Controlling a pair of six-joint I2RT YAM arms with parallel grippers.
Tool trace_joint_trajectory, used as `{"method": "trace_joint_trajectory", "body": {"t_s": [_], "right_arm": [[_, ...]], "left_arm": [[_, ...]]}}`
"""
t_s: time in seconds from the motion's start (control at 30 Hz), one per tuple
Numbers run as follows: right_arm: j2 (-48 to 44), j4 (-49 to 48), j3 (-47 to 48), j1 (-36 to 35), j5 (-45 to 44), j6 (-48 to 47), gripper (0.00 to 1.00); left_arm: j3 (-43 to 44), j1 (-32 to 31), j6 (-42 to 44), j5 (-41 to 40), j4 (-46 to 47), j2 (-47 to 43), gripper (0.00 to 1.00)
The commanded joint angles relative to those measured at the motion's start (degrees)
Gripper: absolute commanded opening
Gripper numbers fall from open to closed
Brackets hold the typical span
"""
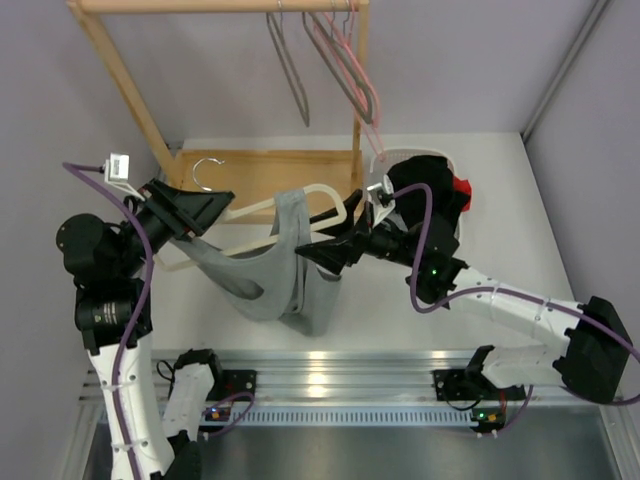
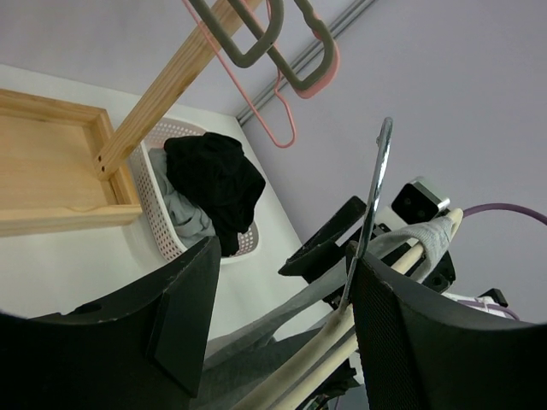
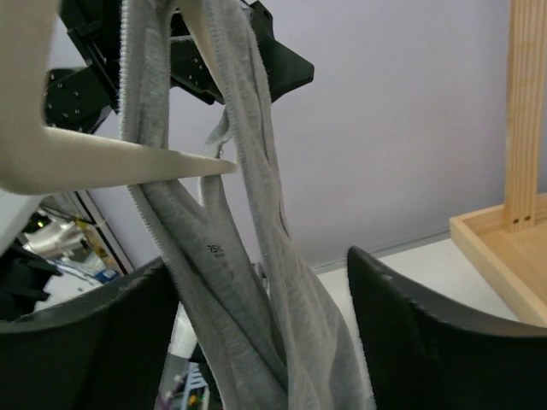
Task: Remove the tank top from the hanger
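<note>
Tank top (image 1: 275, 275) in grey is hanging from the cream hanger (image 1: 255, 207), which is sitting tilted in the air above the white worktop (image 1: 400, 300), between the two arms. One strap is looping over the hanger's right end while the body of the cloth is sagging below it.

The left gripper (image 1: 215, 218) is reaching in at the hanger's left part, near the metal hook (image 1: 205, 170). In its wrist view the hook is rising between the two fingers and the cream bars are crossing the gap on a slant. Whether the jaws are pressing on the hanger I cannot tell.

The right gripper (image 1: 325, 248) is sitting at the hanger's right end with its jaws spread wide. The tank top's straps are dangling between its fingers, not pinched as far as its wrist view shows.

Behind the right arm, a white basket (image 1: 440, 155) is holding a black garment (image 1: 430, 190). A wooden rack (image 1: 130, 90) at the back is carrying more hangers.
</note>
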State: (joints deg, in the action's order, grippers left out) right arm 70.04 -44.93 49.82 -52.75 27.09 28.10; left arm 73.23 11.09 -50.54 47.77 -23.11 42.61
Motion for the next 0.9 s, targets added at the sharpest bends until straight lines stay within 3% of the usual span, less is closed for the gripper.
{"method": "trace_joint_trajectory", "body": {"t_s": [0.0,0.03,0.07,0.1,0.5,0.87], "right_arm": [[-0.3,-6.9,3.5,-0.3,2.7,2.2,0.59],[-0.9,-3.8,4.1,-0.3,2.5,2.1,0.44],[-1.2,-2.3,5.0,-0.3,1.9,1.6,0.12],[-1.9,-0.7,5.2,-0.2,1.3,1.1,0.02],[-19.6,26.4,5.4,2.5,-11.5,-10.0,0.00],[-28.0,32.4,3.8,11.5,-15.8,-12.3,0.00]], "left_arm": [[-1.8,-0.2,1.1,0.2,3.6,-0.5,0.00],[-2.3,-0.2,1.8,0.0,3.6,-0.5,0.00],[-2.8,-0.2,2.5,0.0,3.7,-0.8,0.00],[-4.1,-0.2,3.2,-0.4,3.7,-1.1,0.00],[-10.7,-0.8,9.8,-2.8,3.7,-5.2,0.00],[-9.7,-2.8,13.3,-2.7,3.7,-5.4,0.00]]}}
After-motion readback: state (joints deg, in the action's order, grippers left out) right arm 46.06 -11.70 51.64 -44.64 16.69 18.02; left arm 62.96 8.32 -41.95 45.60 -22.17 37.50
